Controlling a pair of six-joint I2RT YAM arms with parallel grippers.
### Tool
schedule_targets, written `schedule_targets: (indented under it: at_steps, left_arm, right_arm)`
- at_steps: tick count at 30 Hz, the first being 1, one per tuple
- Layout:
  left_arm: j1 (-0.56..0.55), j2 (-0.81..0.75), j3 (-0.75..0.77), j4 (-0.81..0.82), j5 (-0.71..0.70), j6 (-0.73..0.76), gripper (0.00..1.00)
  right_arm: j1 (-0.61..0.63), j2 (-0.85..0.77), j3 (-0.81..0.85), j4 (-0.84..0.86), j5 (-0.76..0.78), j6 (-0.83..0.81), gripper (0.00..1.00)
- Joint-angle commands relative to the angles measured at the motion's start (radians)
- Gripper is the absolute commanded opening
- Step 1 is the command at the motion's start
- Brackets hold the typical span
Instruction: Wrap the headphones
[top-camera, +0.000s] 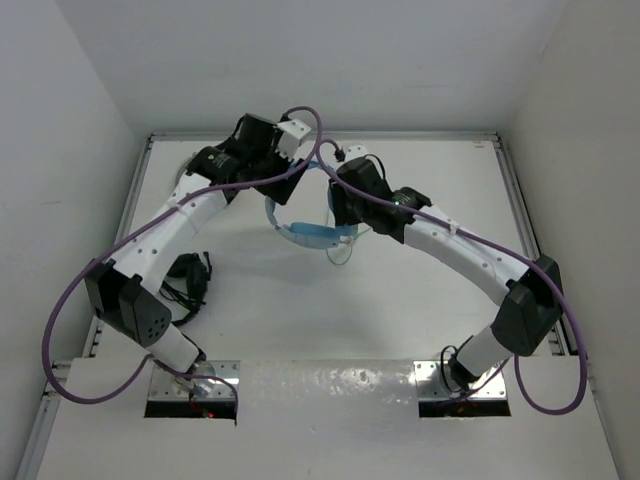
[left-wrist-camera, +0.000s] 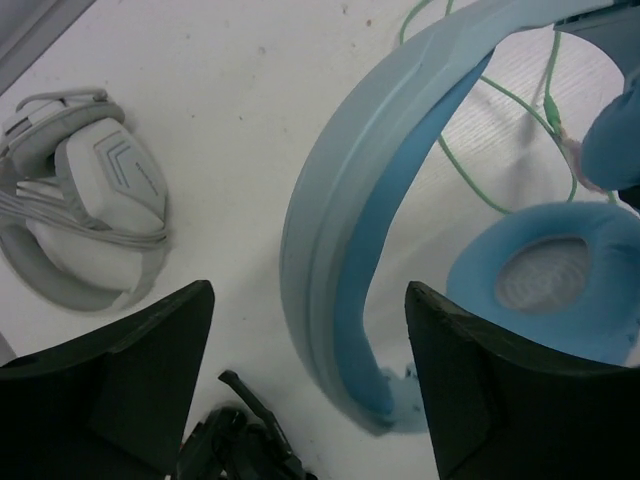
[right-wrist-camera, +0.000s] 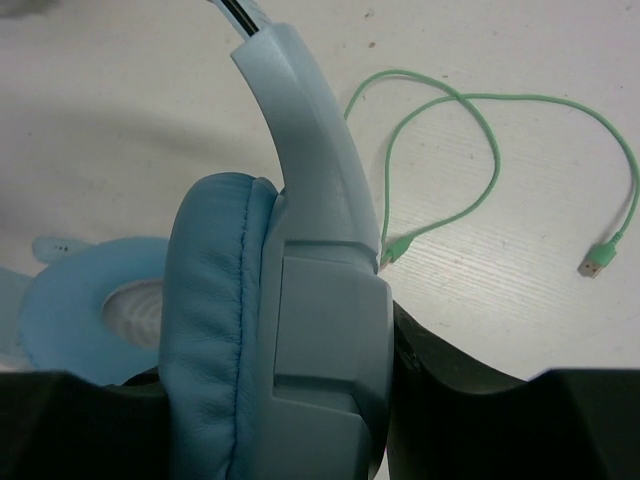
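My right gripper (right-wrist-camera: 280, 400) clamps an ear cup (right-wrist-camera: 215, 330) of the light blue padded headphones (top-camera: 310, 235). My left gripper (left-wrist-camera: 308, 300) gapes wide by the headband (left-wrist-camera: 320, 190). The thin pale green cable (right-wrist-camera: 470, 100) lies loose, so I reckon the wrapping's all ahead.

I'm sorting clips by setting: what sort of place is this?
Probably a robot lab test cell: a white table boxed in by plain white walls, a left arm and right arm mounted at its near edge, and blue headphones between them.

Nothing legible shows on the headphones (right-wrist-camera: 320, 330). The grey-white headphones (left-wrist-camera: 100, 200) bear blue chevron lines and small lettering, too blurred to read.
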Motion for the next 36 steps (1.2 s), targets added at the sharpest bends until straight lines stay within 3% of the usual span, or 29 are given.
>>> schedule_targets:
  at_steps: [1,5,8,10,12,13,15,16,20,23,28,30,32,36]
  left_arm:
    - [-0.028,0.020,-0.020,0.057,-0.054,0.016,0.72]
    - [-0.028,0.047,-0.039,0.085,-0.128,0.037,0.48]
    - [-0.028,0.061,0.001,0.068,-0.196,0.037,0.04]
    - [-0.022,0.063,0.017,0.049,-0.217,0.046,0.00]
    - [-0.007,0.068,0.041,0.017,-0.206,0.046,0.00]
    - [0.004,0.075,0.050,0.000,-0.185,0.040,0.00]
    - [0.059,0.107,0.092,-0.047,-0.145,0.024,0.00]
    - [0.088,0.144,0.115,-0.067,-0.079,-0.010,0.00]
    - [0.266,0.244,0.245,-0.155,0.119,-0.072,0.00]
    - [0.318,0.275,0.314,-0.175,0.184,-0.082,0.00]
    - [0.381,0.291,0.431,-0.170,0.250,-0.099,0.00]
    - [0.390,0.285,0.442,-0.164,0.259,-0.108,0.00]
    - [0.401,0.267,0.437,-0.144,0.263,-0.119,0.00]
    - [0.409,0.213,0.399,-0.069,0.273,-0.151,0.00]
  right_arm:
    - [0.012,-0.056,0.033,0.105,-0.006,0.041,0.00]
    - [0.012,-0.038,0.067,0.110,-0.011,0.015,0.00]
    - [0.003,-0.010,0.098,0.107,-0.028,-0.016,0.00]
    - [-0.049,0.022,0.124,0.104,-0.102,-0.036,0.01]
    - [-0.107,0.044,0.164,0.086,-0.197,-0.036,0.41]
    - [-0.170,0.056,0.208,0.078,-0.325,-0.046,0.60]
    - [-0.210,0.056,0.283,0.059,-0.377,-0.141,0.92]
    - [-0.212,0.039,0.303,0.041,-0.368,-0.187,0.99]
    - [-0.220,-0.034,0.334,0.021,-0.369,-0.388,0.99]
    - [-0.229,-0.115,0.239,0.039,-0.453,-0.509,0.99]
    - [-0.266,-0.232,-0.044,0.256,-0.570,-0.556,0.61]
    - [-0.279,-0.271,-0.158,0.347,-0.639,-0.572,0.64]
    - [-0.290,-0.271,-0.218,0.473,-0.684,-0.594,0.73]
    - [-0.292,-0.133,-0.244,0.527,-0.739,-0.721,0.79]
